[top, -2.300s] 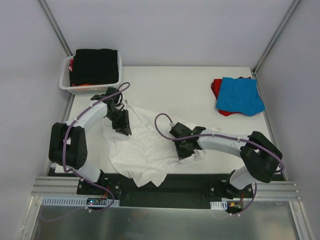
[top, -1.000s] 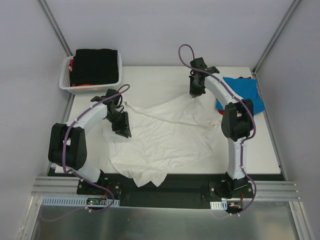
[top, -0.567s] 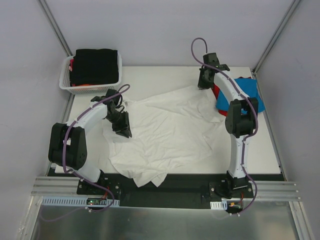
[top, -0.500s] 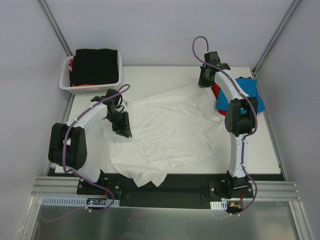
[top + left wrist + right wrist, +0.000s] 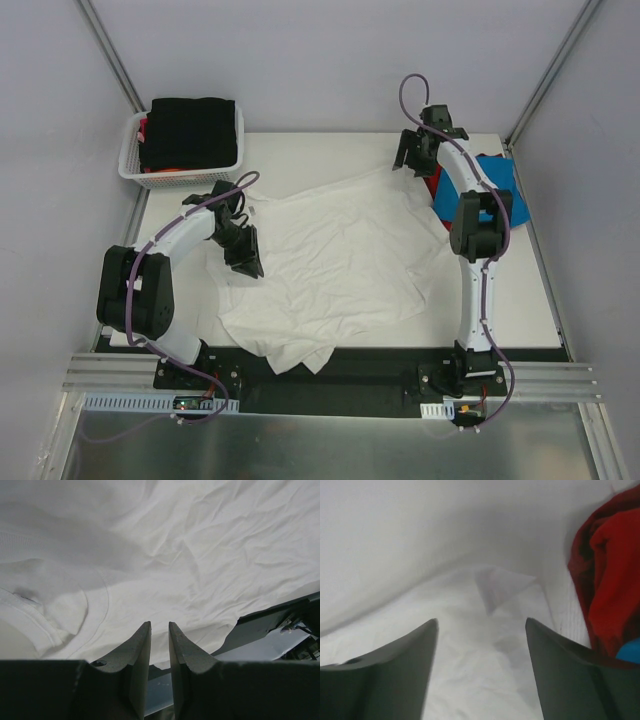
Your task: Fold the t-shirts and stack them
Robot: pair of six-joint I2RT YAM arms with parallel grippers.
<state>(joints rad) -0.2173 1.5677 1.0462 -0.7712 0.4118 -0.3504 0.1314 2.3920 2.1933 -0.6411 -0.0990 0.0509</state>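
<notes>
Far left corner of the table [image 5: 330,150]: white lattice basket [image 5: 133,166], with a folded black t-shirt [image 5: 190,130] on top and a sliver of red cloth at its left rim.

Near and right of the basket: left gripper [image 5: 246,262], pointing down onto the left edge of the white t-shirt [image 5: 330,260]. In the left wrist view, fingertips [image 5: 142,635] nearly together, with only a narrow slit between, above crumpled white fabric [image 5: 200,555]. No cloth is caught in the slit.

Middle of the table: white t-shirt spread out wide and wrinkled, unfolded. Reaches from under the left gripper to the far right corner, with its near hem hanging over the near table edge.

Far right: right arm stretched out long. Right gripper [image 5: 414,158] above the far right corner of the white t-shirt. In the right wrist view, jaws spread wide with nothing between, a loose pointed flap of white cloth [image 5: 495,590] lying below them.

Just right of that: red t-shirt [image 5: 607,580] with a blue t-shirt [image 5: 500,172] on top, stacked at the far right table edge and partly hidden behind the right arm.
</notes>
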